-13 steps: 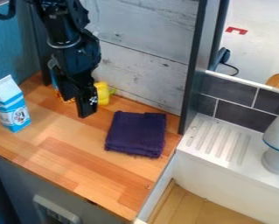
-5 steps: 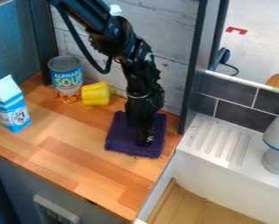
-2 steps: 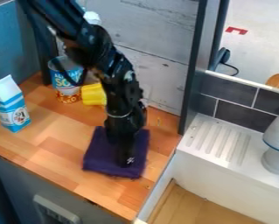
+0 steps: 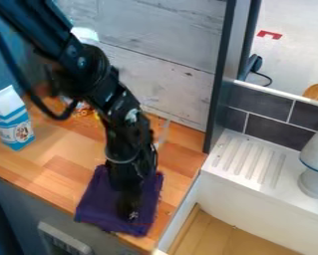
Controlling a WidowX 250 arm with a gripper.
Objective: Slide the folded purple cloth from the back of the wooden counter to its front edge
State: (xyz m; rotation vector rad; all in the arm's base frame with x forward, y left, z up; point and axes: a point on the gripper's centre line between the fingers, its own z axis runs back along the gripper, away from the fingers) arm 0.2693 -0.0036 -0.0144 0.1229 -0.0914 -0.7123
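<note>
Together, the folded purple cloth (image 4: 98,205) and gripper (image 4: 130,213) have shifted to the worktop's (image 4: 51,162) front edge, near its right corner. The cloth lies directly beneath the tip, stretching mostly backward from it; clamped or merely pressed, I can't tell. The carton (image 4: 13,122) stands well apart, leftward.

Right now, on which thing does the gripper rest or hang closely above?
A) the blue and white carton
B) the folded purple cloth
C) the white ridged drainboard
B: the gripper is down at the folded purple cloth, near the front edge of the wooden counter.
</note>
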